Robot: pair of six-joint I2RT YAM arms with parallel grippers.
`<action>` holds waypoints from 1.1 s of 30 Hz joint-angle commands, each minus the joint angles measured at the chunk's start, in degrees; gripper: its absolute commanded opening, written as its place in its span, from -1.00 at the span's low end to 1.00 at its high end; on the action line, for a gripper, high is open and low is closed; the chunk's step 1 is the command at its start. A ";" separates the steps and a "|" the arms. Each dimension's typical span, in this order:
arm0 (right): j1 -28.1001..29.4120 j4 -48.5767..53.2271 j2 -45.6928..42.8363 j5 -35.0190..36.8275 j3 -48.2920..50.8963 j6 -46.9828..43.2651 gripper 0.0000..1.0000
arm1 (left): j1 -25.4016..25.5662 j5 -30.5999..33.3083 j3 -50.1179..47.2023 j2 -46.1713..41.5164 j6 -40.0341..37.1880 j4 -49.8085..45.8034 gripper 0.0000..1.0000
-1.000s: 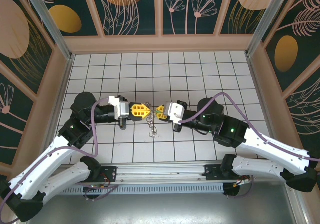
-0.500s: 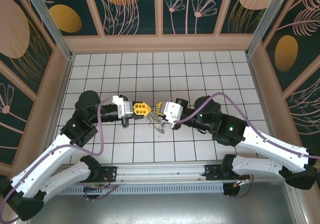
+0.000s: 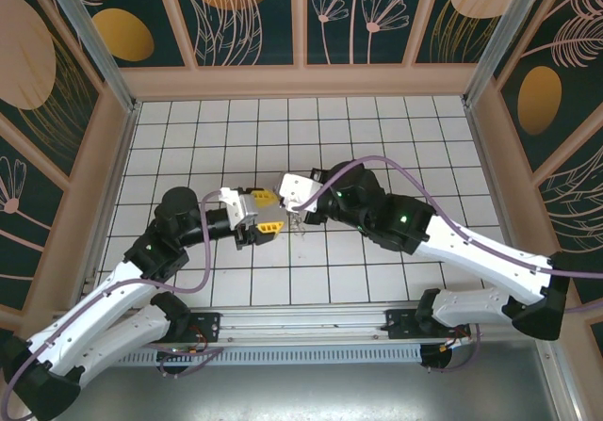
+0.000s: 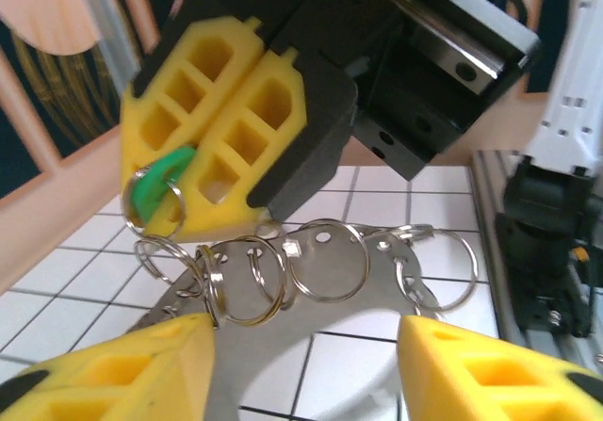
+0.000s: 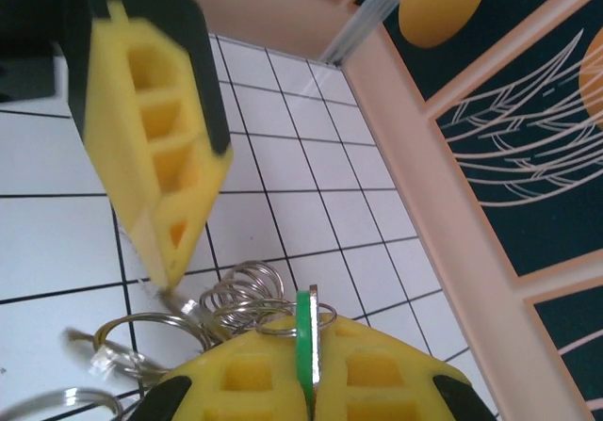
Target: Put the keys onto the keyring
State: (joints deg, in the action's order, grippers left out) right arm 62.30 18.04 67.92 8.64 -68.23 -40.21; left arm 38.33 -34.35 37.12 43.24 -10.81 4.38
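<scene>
White tiled table (image 3: 377, 129); dark floral walls (image 3: 273, 7) (wood-framed)

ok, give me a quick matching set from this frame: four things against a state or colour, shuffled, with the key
Things:
1. left gripper
2. right gripper
3. key tag
4. split rings

State or colour:
A. silvery
B. shut on the key tag
C. open
D. green

Pairs: 1-C, 2-B, 3-D, 4-A
</scene>
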 commanded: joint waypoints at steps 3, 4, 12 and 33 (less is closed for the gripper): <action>-3.34 2.05 4.14 1.08 -5.25 0.96 -1.00 | 0.16 11.15 -3.88 -3.96 8.24 5.23 0.17; -4.34 2.53 5.35 0.66 -5.75 1.58 -1.00 | 0.15 13.15 -5.11 -4.66 9.96 6.02 0.18; -12.97 4.27 16.26 -2.23 -11.50 7.52 -1.00 | 0.14 26.57 -13.95 -12.65 19.39 12.76 0.36; -22.57 -4.41 40.45 -12.25 -24.61 17.49 -1.00 | 0.11 37.77 -9.32 -5.09 30.98 4.89 0.94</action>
State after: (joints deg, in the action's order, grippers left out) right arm 40.38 17.52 108.22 -1.69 -91.46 -25.45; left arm 38.33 0.67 26.57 38.52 17.61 9.52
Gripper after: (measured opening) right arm 0.052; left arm 0.964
